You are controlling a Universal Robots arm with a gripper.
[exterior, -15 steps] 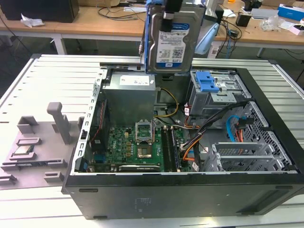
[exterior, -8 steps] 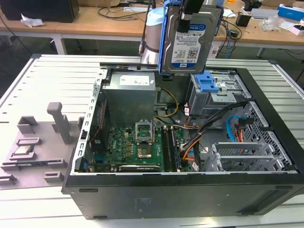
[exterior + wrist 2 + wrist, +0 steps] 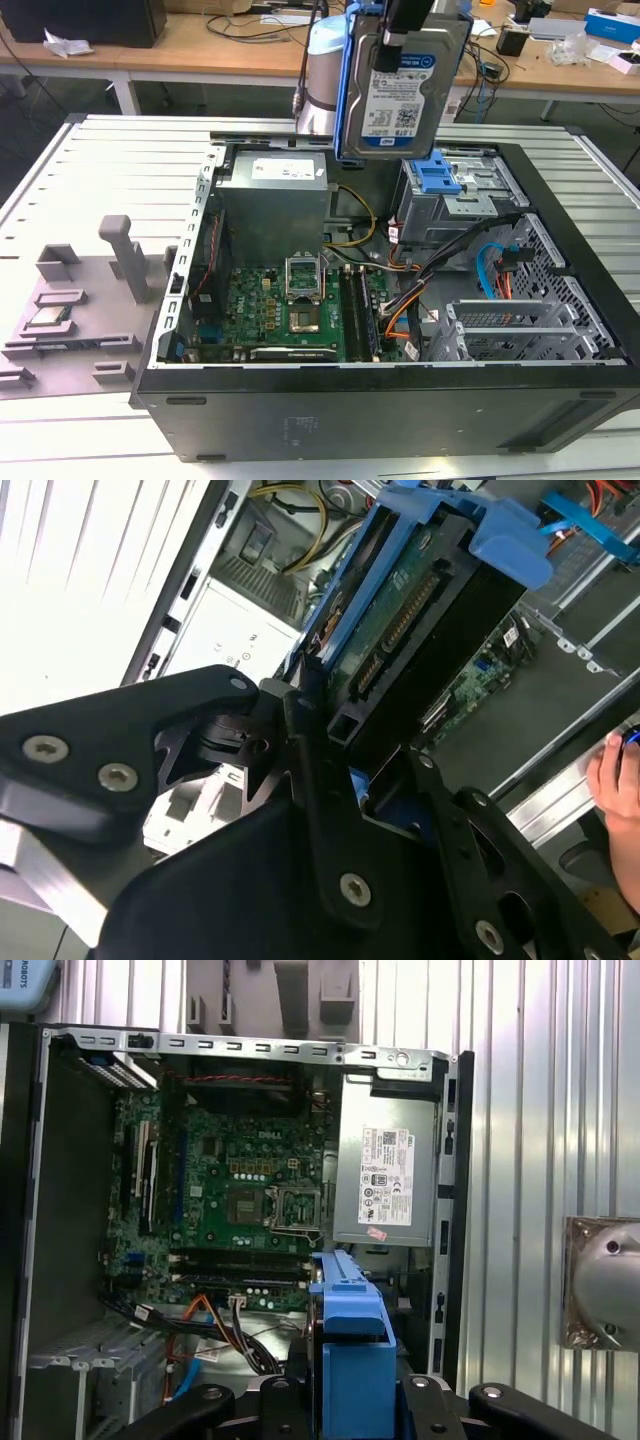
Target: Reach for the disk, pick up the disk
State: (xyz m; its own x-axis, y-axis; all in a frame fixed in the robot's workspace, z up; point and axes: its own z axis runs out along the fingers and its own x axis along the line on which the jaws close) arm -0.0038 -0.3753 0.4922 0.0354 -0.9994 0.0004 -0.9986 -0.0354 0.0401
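The jaws are closed on the disk (image 3: 420,610), gripping one short end of it, where the blue bracket wraps the metal body. In the first wrist view the bracket's edge (image 3: 350,1360) sits between the black links. In the exterior view the disk (image 3: 405,95) hangs upright with its label facing the camera, well above the open computer case (image 3: 380,420) and clear of its rim.

I judge the pick-up as practically done. To do it well, the grip should press on the bracket and the metal sides, not on the green circuit board, and the disk should hang straight so that it cannot swing.

Under it lie the drive cage (image 3: 460,205) and the power supply (image 3: 275,195), and lower down the motherboard (image 3: 290,300) with loose cables. A person's hand (image 3: 615,775) is near the case edge, so care is needed. Further out, a grey fixture (image 3: 70,310) rests on the ribbed tabletop (image 3: 100,160).
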